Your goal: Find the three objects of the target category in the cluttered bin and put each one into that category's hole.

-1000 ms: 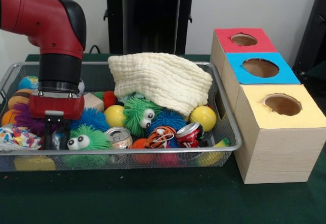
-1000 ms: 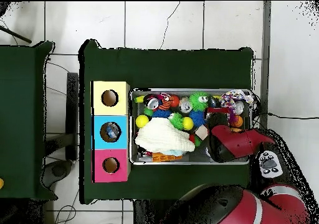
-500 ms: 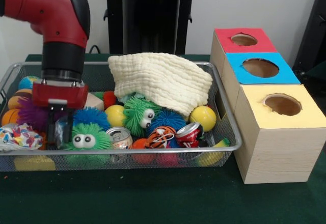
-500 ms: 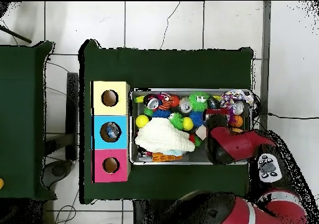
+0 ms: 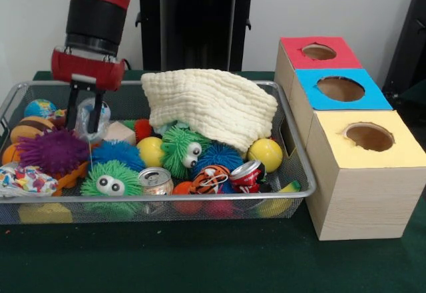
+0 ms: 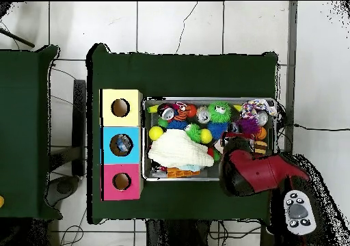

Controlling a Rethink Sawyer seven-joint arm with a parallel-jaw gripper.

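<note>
Bottle (image 5: 88, 116), clear and crumpled, hangs clamped in the pincer (image 5: 87, 121) at the frame's upper left; it should clear the bin (image 5: 293, 140) rim before crossing toward the boxes (image 5: 339, 90).

Silvery wire-mesh bin (image 5: 166, 208); cream quilted cloth (image 5: 210, 105); glossy yellow ball (image 5: 265, 153); pale wood-grain boxes (image 5: 363, 196); matt green worktop (image 5: 200, 260) cover.
</note>
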